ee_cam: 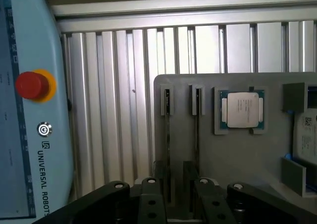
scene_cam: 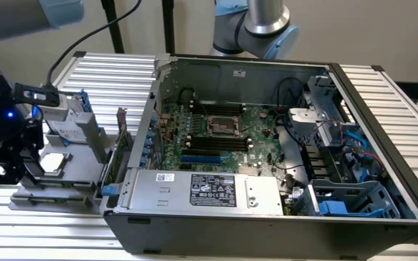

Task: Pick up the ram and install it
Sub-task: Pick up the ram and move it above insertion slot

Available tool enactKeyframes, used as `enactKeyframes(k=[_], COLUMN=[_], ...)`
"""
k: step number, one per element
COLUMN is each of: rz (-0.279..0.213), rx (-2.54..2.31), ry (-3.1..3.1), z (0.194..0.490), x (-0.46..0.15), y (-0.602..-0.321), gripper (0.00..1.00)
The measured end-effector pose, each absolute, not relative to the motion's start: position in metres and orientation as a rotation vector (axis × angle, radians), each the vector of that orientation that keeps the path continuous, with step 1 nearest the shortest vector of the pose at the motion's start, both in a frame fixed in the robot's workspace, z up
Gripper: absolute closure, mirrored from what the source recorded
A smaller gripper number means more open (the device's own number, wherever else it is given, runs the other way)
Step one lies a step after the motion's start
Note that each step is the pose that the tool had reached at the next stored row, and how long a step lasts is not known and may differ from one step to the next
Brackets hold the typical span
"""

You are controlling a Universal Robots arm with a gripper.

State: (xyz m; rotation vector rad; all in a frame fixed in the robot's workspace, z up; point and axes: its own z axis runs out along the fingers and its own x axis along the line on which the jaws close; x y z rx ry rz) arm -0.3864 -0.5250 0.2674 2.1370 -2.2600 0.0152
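In the wrist view, two long thin ram sticks stand on edge in slots of a grey parts tray, one stick beside the other. My gripper hangs just above their near ends, open, with black fingers on either side and nothing held. In the exterior view my gripper is over the tray at the exterior view's left, beside the open computer case. The motherboard's black memory slots lie inside the case.
A CPU sits in the tray next to the sticks. Silver hard drives and an upright expansion card stand on the tray. A teach pendant with a red stop button lies on the ribbed metal table. A second arm stands behind the case.
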Motion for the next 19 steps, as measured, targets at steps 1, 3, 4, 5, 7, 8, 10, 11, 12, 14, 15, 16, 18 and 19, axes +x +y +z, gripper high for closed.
enactKeyframes(k=[1,3,4,5,7,8,10,11,12,14,15,16,18,19], rz=[0.015,0.015,0.015,0.015,0.015,0.015,0.015,0.015,0.015,0.015,0.015,0.015,0.015,0.015], rx=[2.137,2.137,2.137,2.137,2.137,2.137,2.137,2.137,2.137,2.137,2.137,2.137,2.137,2.137], ry=[-2.26,-2.26,-2.26,-2.26,-2.26,-2.26,-2.26,-2.26,-2.26,-2.26,-2.26,-2.26,-2.26,-2.26], z=[0.266,0.262,0.26,0.258,0.255,0.253,0.249,0.247,0.246,0.242,0.24,0.238,0.235,0.233], x=[-0.386,-0.386,-0.386,-0.386,-0.386,-0.386,-0.386,-0.386,-0.386,-0.386,-0.386,-0.386,-0.386,-0.386], y=[-0.525,-0.525,-0.525,-0.525,-0.525,-0.525,-0.525,-0.525,-0.525,-0.525,-0.525,-0.525,-0.525,-0.525], gripper=[0.69,0.69,0.69,0.69,0.69,0.69,0.69,0.69,0.69,0.69,0.69,0.69,0.69,0.69])
